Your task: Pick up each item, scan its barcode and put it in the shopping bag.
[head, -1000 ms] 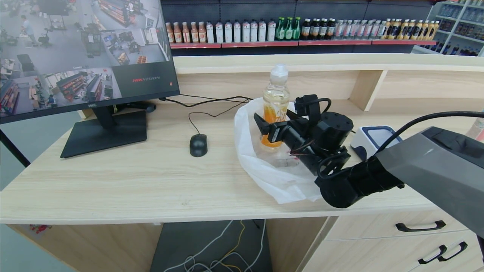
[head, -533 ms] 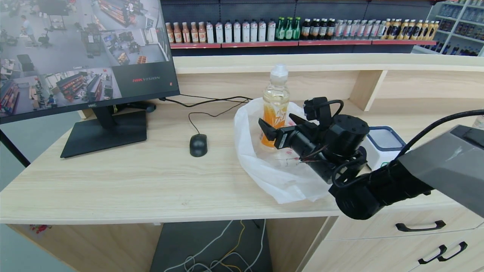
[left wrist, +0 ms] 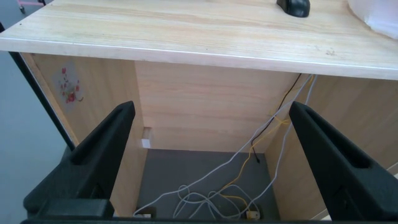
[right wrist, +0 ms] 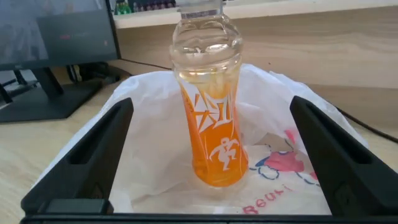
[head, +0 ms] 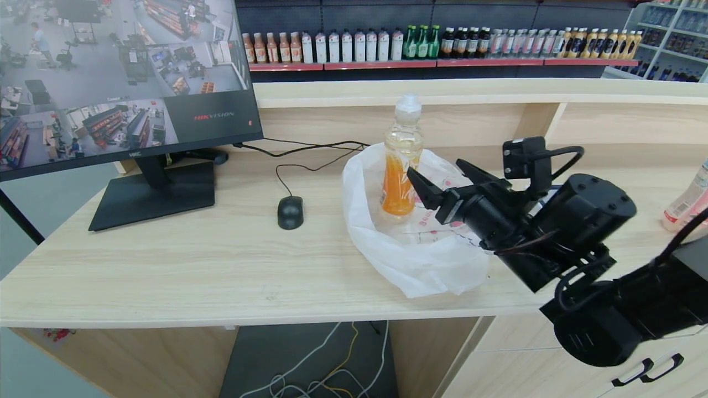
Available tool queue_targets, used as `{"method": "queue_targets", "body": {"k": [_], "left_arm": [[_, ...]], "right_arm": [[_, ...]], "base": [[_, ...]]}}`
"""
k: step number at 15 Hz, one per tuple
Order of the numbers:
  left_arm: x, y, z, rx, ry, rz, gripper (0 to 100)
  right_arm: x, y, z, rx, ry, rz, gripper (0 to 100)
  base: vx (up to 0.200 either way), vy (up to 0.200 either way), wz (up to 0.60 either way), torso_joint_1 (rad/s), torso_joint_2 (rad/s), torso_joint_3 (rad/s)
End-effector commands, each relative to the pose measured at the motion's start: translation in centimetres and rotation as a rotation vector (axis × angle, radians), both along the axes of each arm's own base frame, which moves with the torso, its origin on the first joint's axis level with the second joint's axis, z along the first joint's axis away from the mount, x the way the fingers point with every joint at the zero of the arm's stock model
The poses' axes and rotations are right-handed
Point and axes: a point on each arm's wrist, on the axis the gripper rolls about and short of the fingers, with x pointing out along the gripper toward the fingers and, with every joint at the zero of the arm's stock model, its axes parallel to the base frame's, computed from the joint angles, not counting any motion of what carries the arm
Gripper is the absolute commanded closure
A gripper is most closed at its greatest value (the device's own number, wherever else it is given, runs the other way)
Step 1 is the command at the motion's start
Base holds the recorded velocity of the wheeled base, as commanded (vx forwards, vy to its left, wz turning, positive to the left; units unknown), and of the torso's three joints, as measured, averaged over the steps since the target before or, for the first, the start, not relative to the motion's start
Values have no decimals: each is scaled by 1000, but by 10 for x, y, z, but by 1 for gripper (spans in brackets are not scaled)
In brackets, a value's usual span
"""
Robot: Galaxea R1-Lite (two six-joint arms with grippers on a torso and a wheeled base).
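- Your right gripper (head: 437,172) has its fingers (right wrist: 93,155) spread wide and they hold nothing. They point at the orange drink bottle (head: 399,166) without touching it.
- In the right wrist view you see that bottle (right wrist: 210,124) framed between the two fingers, but it stands farther off, beyond their tips.
- The bottle stands upright inside the white shopping bag (head: 409,260). Its base is on the bag's plastic, and the neck and white cap rise above the rim.
- The bag lies open and slumped on the counter (head: 193,260). Its crumpled near edge lies beneath your right gripper, and some red print shows on the plastic by the bottle.
- Your left gripper (left wrist: 212,124) hangs low in front of the counter's edge. Its fingers (left wrist: 99,155) are also wide apart and empty, and they face the space under the counter, where loose cables (left wrist: 211,193) trail.
- Another bottle with a pink label (head: 686,202) stands on the counter at the far right, well apart from the bag.
- To the left of the bag you have a black mouse (head: 290,212) with its cable, and beyond it a monitor (head: 110,83) on a black stand.
- Behind the counter a shelf (head: 442,63) holds a row of bottles.
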Motion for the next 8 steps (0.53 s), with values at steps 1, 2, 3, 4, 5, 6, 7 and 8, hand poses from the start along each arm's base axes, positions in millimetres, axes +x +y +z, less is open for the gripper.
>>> {"method": "queue_targets", "body": {"k": [1, 2, 3, 4, 5, 6, 7, 8], "left_arm": [[0, 0, 0, -1, 0, 1, 0], [0, 0, 0, -1, -1, 1, 0], [0, 0, 0, -1, 0, 1, 0], [0, 0, 0, -3, -1, 1, 0], [0, 0, 0, -3, 0, 1, 0], [0, 0, 0, -3, 0, 1, 0], [0, 0, 0, -3, 0, 1, 0], [0, 0, 0, -1, 0, 1, 0]], "right_arm": [[-28, -9, 11, 19, -47, 17, 0], [-36, -8, 12, 18, -40, 27, 0], [-46, -14, 13, 14, -36, 28, 0], [-53, -19, 12, -3, -34, 25, 0], [-56, -20, 10, -11, -26, 24, 0], [-61, -23, 9, -14, -21, 24, 0], [-63, -24, 9, -18, -18, 24, 0], [-63, -26, 6, -24, -7, 19, 0]], "base": [[0, 0, 0, 0, 0, 0], [0, 0, 0, 0, 0, 0], [0, 0, 0, 0, 0, 0], [0, 0, 0, 0, 0, 0], [0, 0, 0, 0, 0, 0], [0, 0, 0, 0, 0, 0], [0, 0, 0, 0, 0, 0], [0, 0, 0, 0, 0, 0]]}}
